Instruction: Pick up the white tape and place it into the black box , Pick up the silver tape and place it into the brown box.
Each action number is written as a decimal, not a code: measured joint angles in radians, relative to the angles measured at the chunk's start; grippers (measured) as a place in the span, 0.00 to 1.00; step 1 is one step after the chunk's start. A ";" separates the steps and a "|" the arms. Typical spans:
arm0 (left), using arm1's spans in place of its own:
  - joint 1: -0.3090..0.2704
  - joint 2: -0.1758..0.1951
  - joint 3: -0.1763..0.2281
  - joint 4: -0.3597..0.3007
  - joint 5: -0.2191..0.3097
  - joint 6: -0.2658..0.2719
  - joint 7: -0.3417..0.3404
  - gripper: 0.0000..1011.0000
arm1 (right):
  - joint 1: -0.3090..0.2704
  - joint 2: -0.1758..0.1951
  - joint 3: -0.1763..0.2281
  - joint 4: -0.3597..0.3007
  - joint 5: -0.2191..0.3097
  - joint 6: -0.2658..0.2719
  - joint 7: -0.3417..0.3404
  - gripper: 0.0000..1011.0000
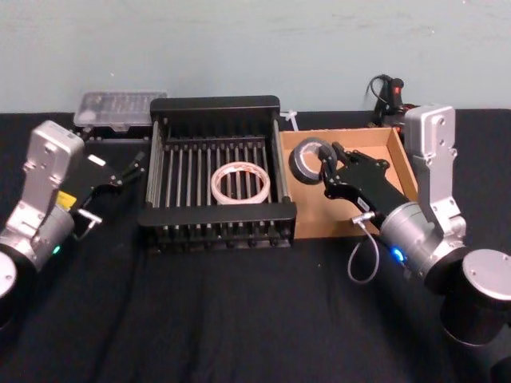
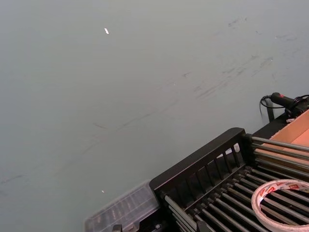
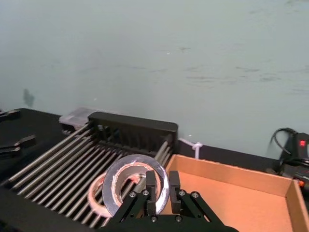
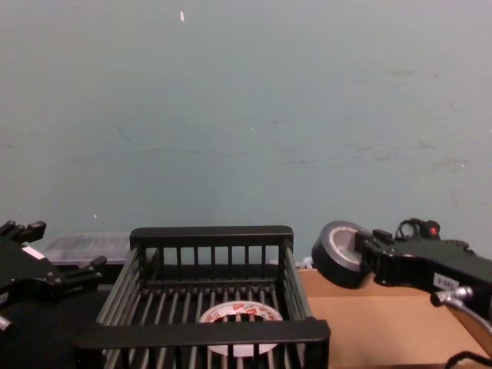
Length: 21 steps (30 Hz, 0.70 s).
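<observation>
Holding the silver tape [image 1: 308,158] clenched by its rim, the right pincer [image 1: 326,165] hangs above the left rear corner of the brown box [image 1: 399,163], the roll clear of the cardboard floor. To finish well, I judge it should move further right, well inside the wall shared with the black box [image 1: 215,217], before letting go. The white tape [image 1: 239,183] already lies flat on the crate's bars. The left pincer [image 1: 134,166] rests released beside the crate.
</observation>
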 joint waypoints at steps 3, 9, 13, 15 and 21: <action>0.000 0.000 0.000 0.000 0.000 0.000 0.000 0.99 | 0.011 -0.018 0.010 0.024 -0.018 -0.012 -0.015 0.17; 0.000 0.000 0.000 0.000 0.000 0.000 0.000 0.99 | 0.024 -0.035 0.025 0.050 -0.042 -0.026 -0.031 0.17; 0.000 0.000 0.000 0.000 0.000 0.000 0.000 0.99 | 0.034 -0.047 0.037 0.071 -0.053 -0.030 -0.039 0.17; 0.000 0.000 0.000 0.000 0.000 0.000 0.000 0.99 | 0.039 -0.055 0.045 0.081 -0.058 -0.028 -0.044 0.17; 0.000 0.000 0.000 0.000 0.000 0.000 0.000 0.99 | 0.049 -0.074 0.058 0.110 -0.082 -0.021 -0.058 0.17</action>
